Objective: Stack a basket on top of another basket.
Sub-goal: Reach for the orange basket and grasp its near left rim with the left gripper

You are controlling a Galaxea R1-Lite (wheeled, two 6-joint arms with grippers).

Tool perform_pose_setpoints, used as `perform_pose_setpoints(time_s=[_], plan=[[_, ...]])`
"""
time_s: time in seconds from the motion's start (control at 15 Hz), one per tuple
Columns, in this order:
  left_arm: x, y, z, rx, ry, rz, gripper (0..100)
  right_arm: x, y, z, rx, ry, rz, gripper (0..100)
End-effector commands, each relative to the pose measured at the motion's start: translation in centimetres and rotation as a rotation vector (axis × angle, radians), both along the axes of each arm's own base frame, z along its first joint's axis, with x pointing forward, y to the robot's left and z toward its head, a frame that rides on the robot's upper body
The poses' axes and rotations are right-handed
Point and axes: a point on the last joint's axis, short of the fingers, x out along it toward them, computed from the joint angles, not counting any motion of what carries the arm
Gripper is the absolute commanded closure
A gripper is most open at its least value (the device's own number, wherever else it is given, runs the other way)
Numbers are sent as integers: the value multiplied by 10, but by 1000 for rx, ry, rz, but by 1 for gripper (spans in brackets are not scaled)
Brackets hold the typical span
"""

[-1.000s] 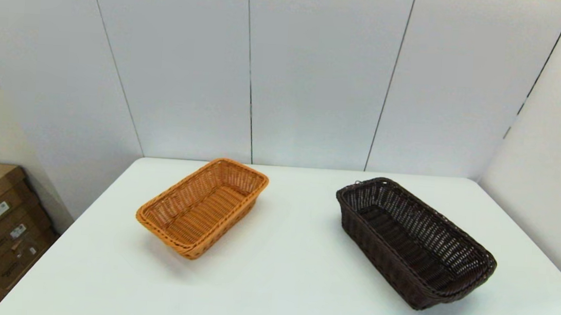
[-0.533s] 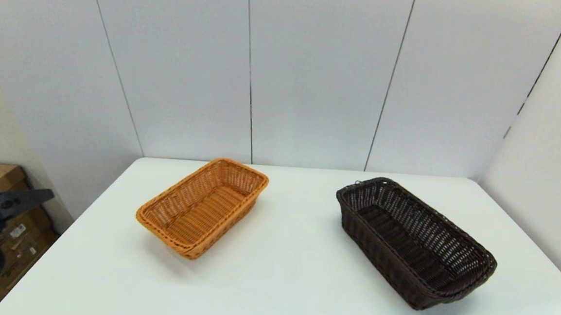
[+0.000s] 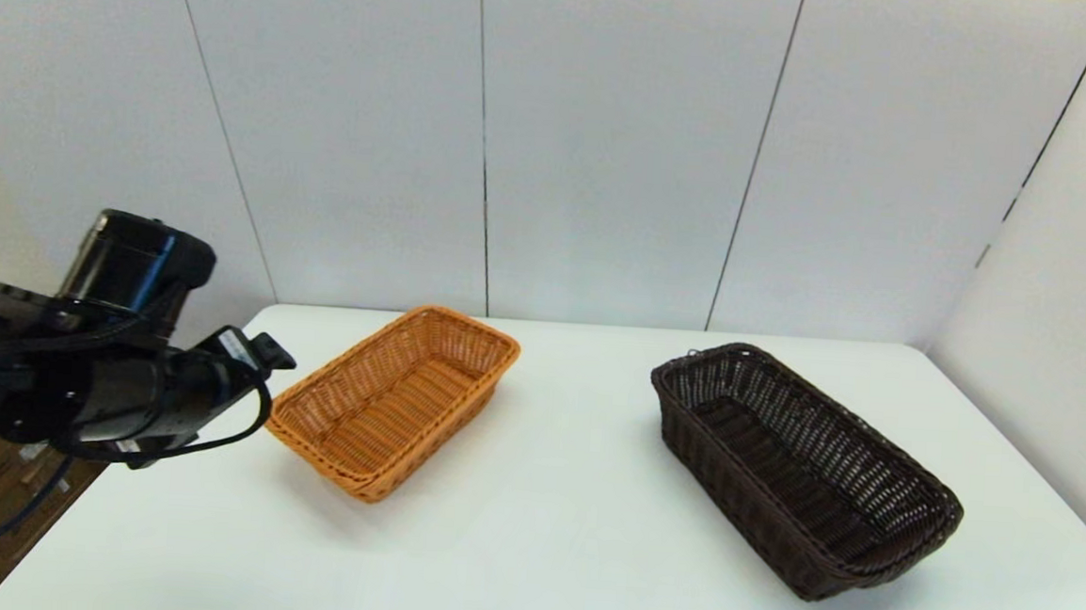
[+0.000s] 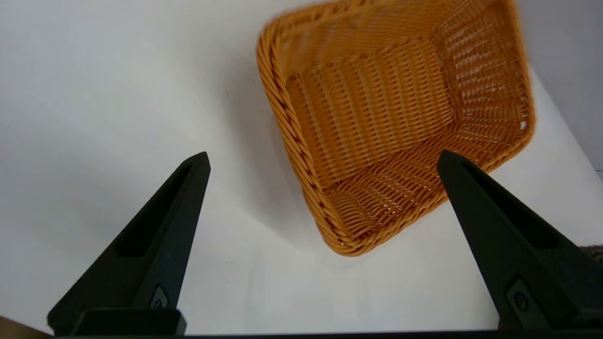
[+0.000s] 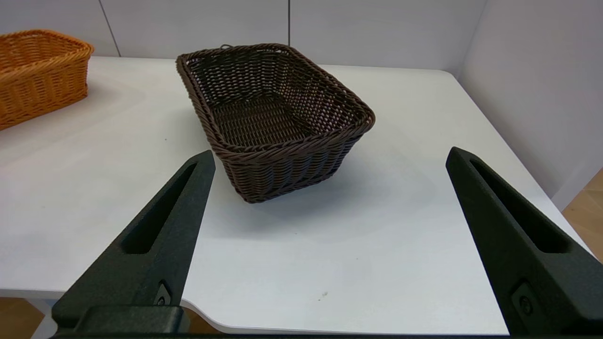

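Dark basket long axis runs near-right to far-left

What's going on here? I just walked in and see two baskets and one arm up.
Nothing is held yet. The left hand is open above the white table, beside the near left end of the orange wicker basket. The dark brown wicker basket sits apart on the table's right side. The right hand is open, low off the table's near edge, facing it.
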Motion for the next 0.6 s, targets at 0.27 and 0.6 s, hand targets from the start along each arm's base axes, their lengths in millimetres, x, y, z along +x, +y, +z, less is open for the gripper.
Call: perform_pose_setpoints(time_s=[0.27, 0.6], plan=[[31, -20, -54, -31, 186, 87, 0, 0, 0, 0, -2, 1, 1, 0], [45, -21, -74, -38, 259, 124, 0, 0, 0, 0, 0, -1, 1, 0]])
